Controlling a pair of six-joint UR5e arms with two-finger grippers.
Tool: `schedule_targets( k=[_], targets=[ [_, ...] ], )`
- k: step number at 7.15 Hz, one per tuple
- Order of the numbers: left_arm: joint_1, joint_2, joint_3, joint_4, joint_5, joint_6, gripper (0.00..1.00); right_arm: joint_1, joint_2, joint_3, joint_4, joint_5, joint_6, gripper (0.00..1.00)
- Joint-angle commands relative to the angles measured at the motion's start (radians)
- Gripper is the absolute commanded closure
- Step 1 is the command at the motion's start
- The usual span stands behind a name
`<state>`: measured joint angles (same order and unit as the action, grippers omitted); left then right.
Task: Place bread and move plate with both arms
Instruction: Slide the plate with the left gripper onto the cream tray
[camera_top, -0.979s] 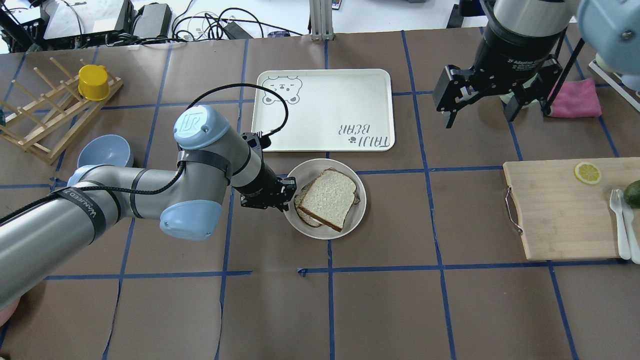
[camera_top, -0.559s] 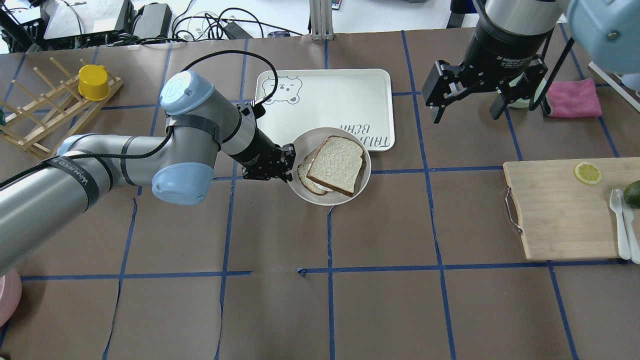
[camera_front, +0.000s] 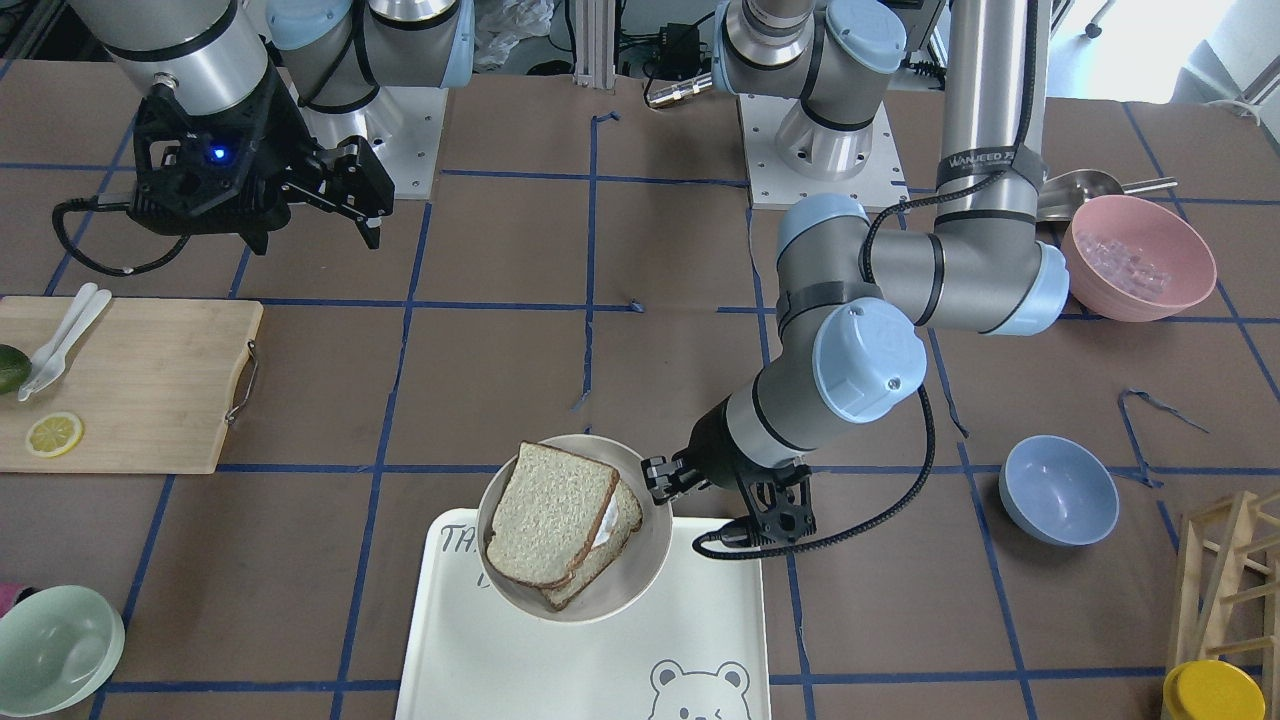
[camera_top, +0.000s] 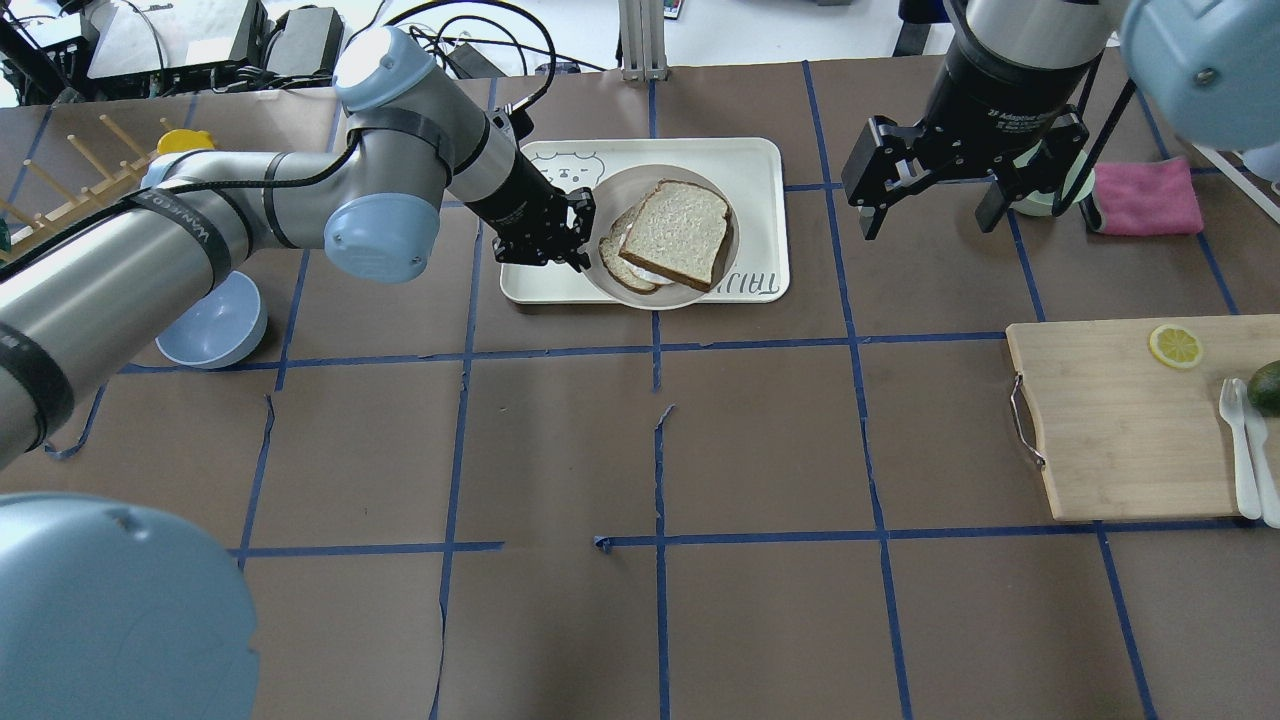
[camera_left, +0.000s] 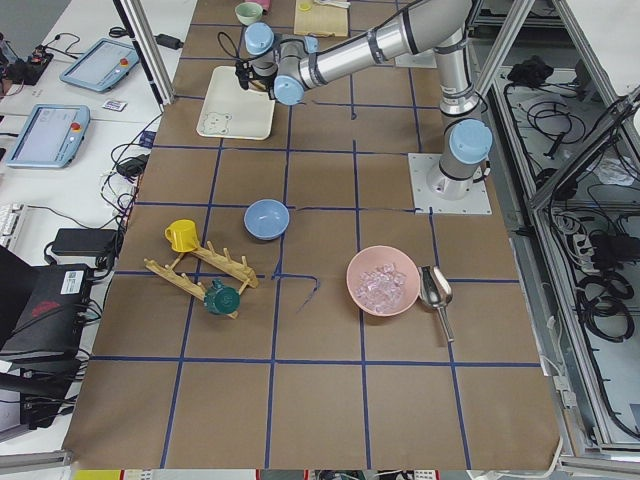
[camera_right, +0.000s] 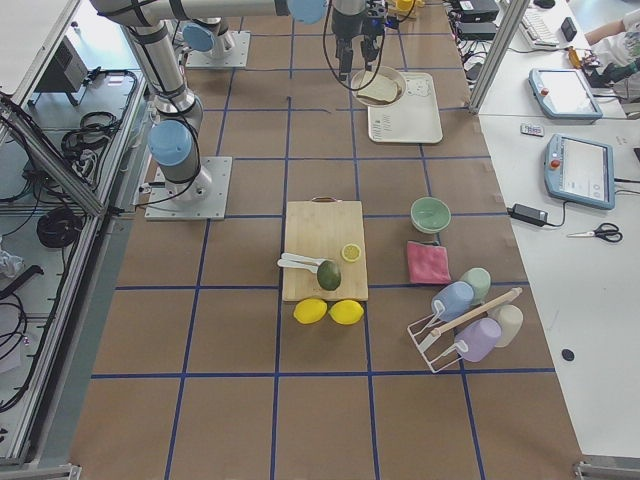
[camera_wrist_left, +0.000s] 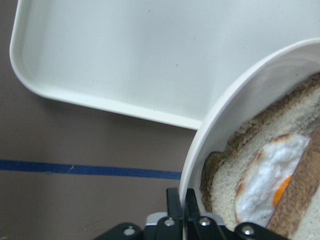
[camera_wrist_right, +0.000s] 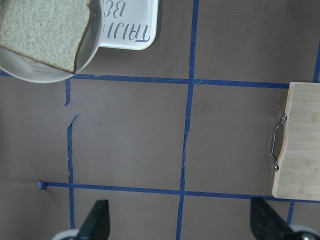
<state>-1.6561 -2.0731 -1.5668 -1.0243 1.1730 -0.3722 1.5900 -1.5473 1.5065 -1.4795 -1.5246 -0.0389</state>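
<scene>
The round off-white plate (camera_top: 622, 190) is held a little above the cream tray (camera_top: 760, 160), over its near half. On it the plain bread (camera_top: 675, 232) lies on top of a slice with a fried egg (camera_wrist_left: 265, 175). My left gripper (camera_top: 578, 236) is shut on the plate's left rim (camera_wrist_left: 220, 115). It also shows in the front view (camera_front: 655, 480), with the plate (camera_front: 640, 580) and the bread (camera_front: 548, 513). My right gripper (camera_top: 928, 213) is open and empty, high above the table to the right of the tray. Its wrist view catches the plate's edge (camera_wrist_right: 92, 47).
A wooden cutting board (camera_top: 1110, 420) with a lemon slice, an avocado and white utensils lies at the right. A pink cloth (camera_top: 1145, 195) is at the back right. A blue bowl (camera_top: 212, 322) and a wooden rack (camera_top: 60, 190) stand at the left, and a pink bowl (camera_front: 1138, 258) near my left base.
My left arm has carried the plate with the bread away from me, from the brown table surface to over the tray. The right gripper stayed open, shifting slightly left.
</scene>
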Motion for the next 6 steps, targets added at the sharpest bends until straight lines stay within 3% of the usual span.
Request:
schedule_targets(
  k=[1, 6],
  targets=[
    [0.012, -0.143, 0.175, -0.016, 0.002, -0.022, 1.0, 0.001, 0.001, 0.003, 0.001, 0.001, 0.001, 0.0],
    [0.03, -0.234, 0.179, -0.005, 0.0, -0.025, 1.0, -0.001, 0.0, 0.003, 0.01, -0.014, 0.001, 0.0]
  ],
)
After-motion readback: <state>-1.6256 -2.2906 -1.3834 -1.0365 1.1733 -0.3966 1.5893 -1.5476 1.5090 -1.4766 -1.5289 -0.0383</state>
